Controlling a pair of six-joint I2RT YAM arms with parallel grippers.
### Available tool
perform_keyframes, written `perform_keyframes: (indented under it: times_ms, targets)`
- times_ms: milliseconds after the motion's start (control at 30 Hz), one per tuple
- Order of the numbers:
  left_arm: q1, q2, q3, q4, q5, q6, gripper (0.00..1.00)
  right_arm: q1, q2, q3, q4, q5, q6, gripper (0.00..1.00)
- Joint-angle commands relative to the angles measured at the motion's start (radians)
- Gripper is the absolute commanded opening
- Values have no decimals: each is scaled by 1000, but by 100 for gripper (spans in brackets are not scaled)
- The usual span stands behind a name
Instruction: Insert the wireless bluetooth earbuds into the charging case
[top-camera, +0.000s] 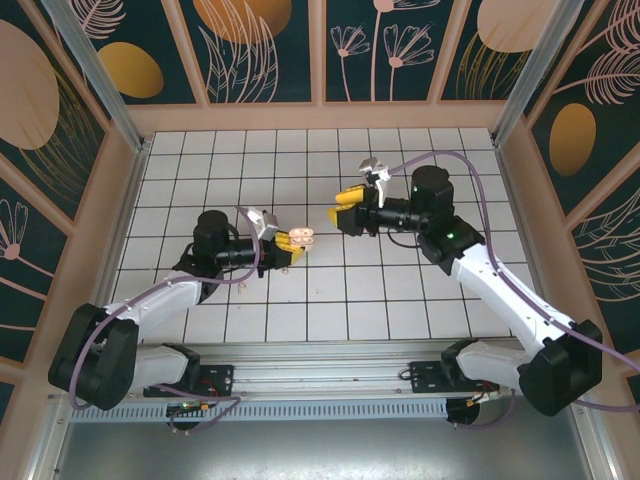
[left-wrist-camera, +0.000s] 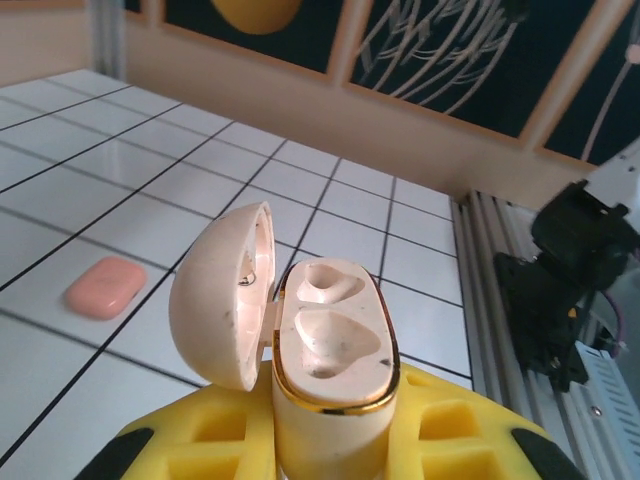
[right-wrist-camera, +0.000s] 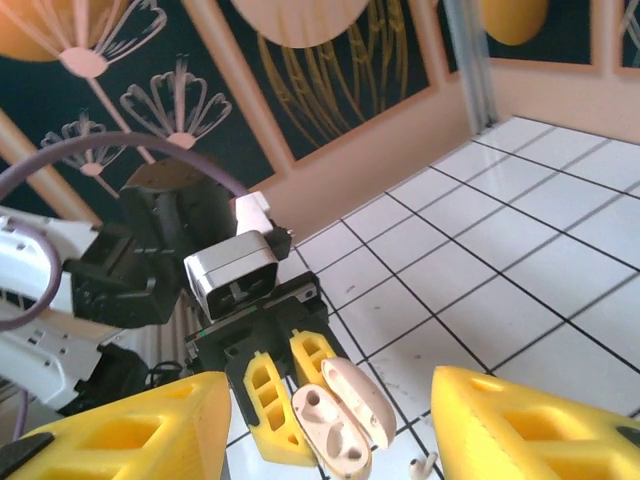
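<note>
An open cream charging case (left-wrist-camera: 335, 340) stands upright between yellow fingers (left-wrist-camera: 200, 440), with my left gripper (top-camera: 293, 242) shut on its body. Its lid hangs to the left and both wells are empty. In the top view the case (top-camera: 301, 237) is just left of my right gripper (top-camera: 342, 210), which faces it from a small gap. The right gripper (right-wrist-camera: 328, 400) is open, with nothing between its yellow fingers (right-wrist-camera: 120, 430). One cream earbud (right-wrist-camera: 425, 465) lies on the white tile right below the case (right-wrist-camera: 335, 425).
A closed coral-pink case (left-wrist-camera: 105, 287) lies flat on a tile left of the held case. An aluminium rail (left-wrist-camera: 480, 300) with a black arm base (left-wrist-camera: 570, 280) runs along the near edge. Wooden walls (top-camera: 320, 115) enclose the tiled floor.
</note>
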Motion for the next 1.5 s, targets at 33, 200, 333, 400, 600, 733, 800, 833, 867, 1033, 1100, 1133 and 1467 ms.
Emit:
perform_keyframes:
  times_ms: [33, 200, 333, 400, 600, 733, 800, 833, 867, 1033, 1100, 1133, 1467]
  targets:
    - [52, -10, -46, 174, -30, -116, 16, 47, 23, 77, -120, 112, 47, 56]
    - [109, 29, -106, 308, -62, -227, 15, 103, 65, 139, -207, 190, 61, 56]
    - [150, 54, -145, 380, -89, -297, 15, 160, 137, 205, -290, 243, 79, 56]
    - [172, 49, -167, 402, -115, -324, 16, 186, 181, 245, -352, 279, 81, 56]
    - [239, 32, -190, 362, -167, -330, 16, 256, 313, 341, -519, 363, 107, 55]
    - [263, 49, -194, 365, -210, -358, 15, 292, 393, 378, -580, 409, 115, 55]
    - [266, 58, -194, 368, -220, -366, 16, 304, 430, 390, -600, 427, 120, 55]
    - [266, 60, -193, 367, -231, -373, 16, 311, 452, 397, -613, 443, 126, 55]
    - [267, 61, -195, 363, -246, -376, 15, 317, 477, 406, -627, 460, 129, 55]
    - [272, 58, -188, 334, -299, -375, 15, 329, 619, 463, -690, 527, 134, 54]
    - [276, 61, -174, 294, -315, -365, 15, 332, 667, 481, -688, 521, 131, 53]
    - [279, 63, -171, 288, -319, -366, 15, 335, 689, 494, -685, 512, 129, 52]
    - [373, 82, -178, 263, -399, -463, 14, 451, 869, 639, -632, 501, 229, 51]
